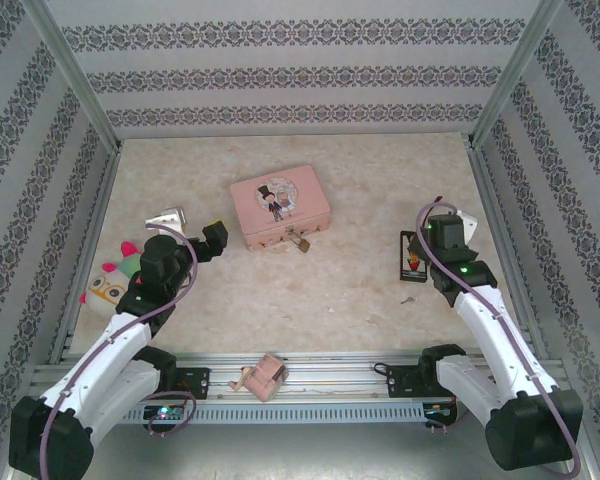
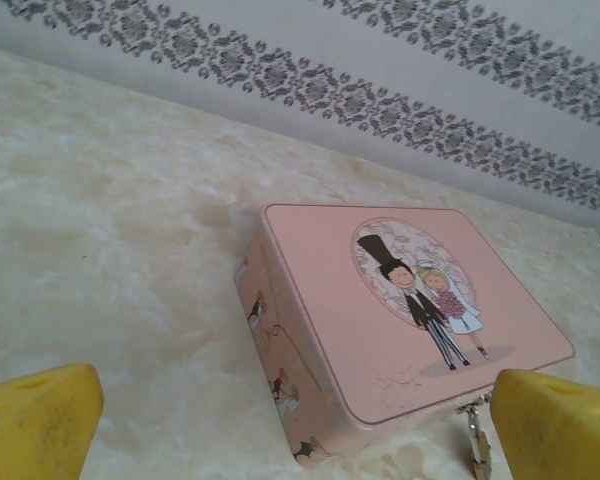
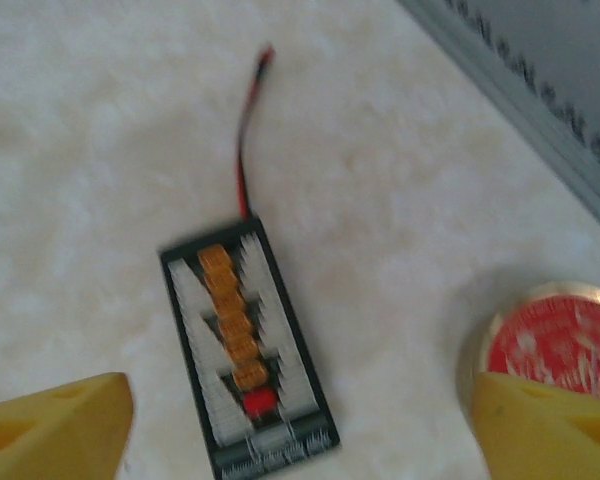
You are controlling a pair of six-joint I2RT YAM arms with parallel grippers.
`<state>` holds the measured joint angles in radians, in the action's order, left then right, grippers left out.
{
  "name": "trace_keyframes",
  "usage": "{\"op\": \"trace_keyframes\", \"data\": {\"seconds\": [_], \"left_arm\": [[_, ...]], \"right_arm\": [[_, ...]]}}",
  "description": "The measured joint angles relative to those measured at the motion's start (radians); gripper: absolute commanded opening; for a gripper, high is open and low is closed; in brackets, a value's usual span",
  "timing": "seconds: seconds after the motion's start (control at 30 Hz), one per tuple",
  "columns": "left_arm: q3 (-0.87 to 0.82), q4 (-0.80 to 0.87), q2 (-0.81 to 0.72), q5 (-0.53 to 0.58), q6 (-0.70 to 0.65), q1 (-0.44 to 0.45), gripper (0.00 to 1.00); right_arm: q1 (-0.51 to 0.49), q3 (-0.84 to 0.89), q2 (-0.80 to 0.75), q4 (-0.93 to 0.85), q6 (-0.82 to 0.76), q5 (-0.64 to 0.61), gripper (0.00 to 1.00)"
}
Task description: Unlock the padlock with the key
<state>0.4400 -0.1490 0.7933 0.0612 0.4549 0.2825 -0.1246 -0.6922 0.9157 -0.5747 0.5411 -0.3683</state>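
Yellow fingertips [image 2: 35, 420] of the left gripper [image 1: 192, 228] stand wide apart, released, grasping nothing. The padlock [image 1: 302, 243] lies at 5 o'clock of the pink tin [image 1: 280, 205], touching its near edge. A dull sliver at 4 o'clock of the padlock, well apart, is probably the key [image 1: 408, 297]; the black board [image 1: 412, 258] sits at its 12 o'clock. The right gripper [image 3: 300, 425] hovers over that board, jaws spread, empty.

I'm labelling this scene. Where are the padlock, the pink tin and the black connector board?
padlock [image 1: 301, 243]: top external view, on its brass body.
pink tin [image 1: 280, 206]: top external view, on the lid's picture.
black connector board [image 3: 246, 350]: right wrist view, on its row of orange connectors.
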Motion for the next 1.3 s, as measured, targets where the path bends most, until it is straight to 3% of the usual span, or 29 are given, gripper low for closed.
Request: {"op": "trace_keyframes", "data": {"seconds": [0.27, 0.73, 1.3], "left_arm": [[-0.002, -0.016, 0.050, 0.029, 0.040, 0.000, 0.99], [-0.002, -0.024, 0.081, 0.048, 0.048, 0.000, 0.99], [-0.002, -0.042, 0.093, 0.047, 0.048, 0.000, 0.99]], "right_arm": [[0.003, 0.043, 0.057, -0.172, 0.154, 0.136, 0.52], [0.018, 0.146, 0.200, -0.126, 0.262, 0.301, 0.40], [0.034, 0.165, 0.288, 0.008, 0.322, 0.333, 0.30]]}}
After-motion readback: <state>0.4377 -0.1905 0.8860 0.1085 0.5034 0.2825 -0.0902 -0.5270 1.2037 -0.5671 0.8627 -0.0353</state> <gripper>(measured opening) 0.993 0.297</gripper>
